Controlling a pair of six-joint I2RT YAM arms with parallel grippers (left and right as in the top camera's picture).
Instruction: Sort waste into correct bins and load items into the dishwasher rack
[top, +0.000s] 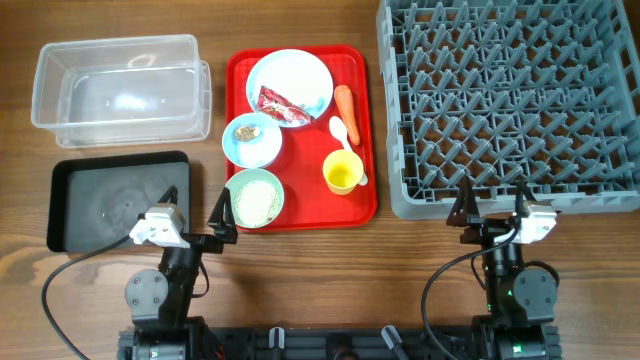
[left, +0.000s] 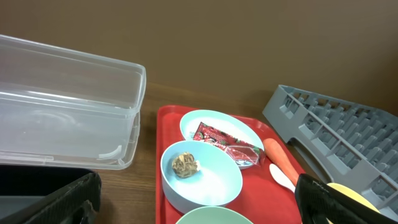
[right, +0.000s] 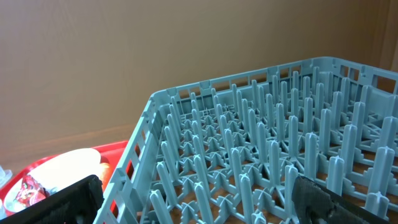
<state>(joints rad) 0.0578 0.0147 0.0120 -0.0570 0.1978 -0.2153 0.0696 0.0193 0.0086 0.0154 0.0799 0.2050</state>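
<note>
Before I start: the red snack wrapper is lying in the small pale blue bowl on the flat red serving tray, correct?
Not quite. The red snack wrapper lies on the round pale blue plate, not in the small pale blue bowl, which holds only the small brown food scrap. All of it is on the flat red serving tray, as you said. The overhead view shows this.

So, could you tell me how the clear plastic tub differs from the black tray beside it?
The clear tub is see-through with tall walls; the black tray is opaque and shallow. The clear tub sits toward the far side of the table, the black tray toward the near side. Both are rectangular, similar in footprint, hold nothing, and lie left of the red serving tray.
</note>
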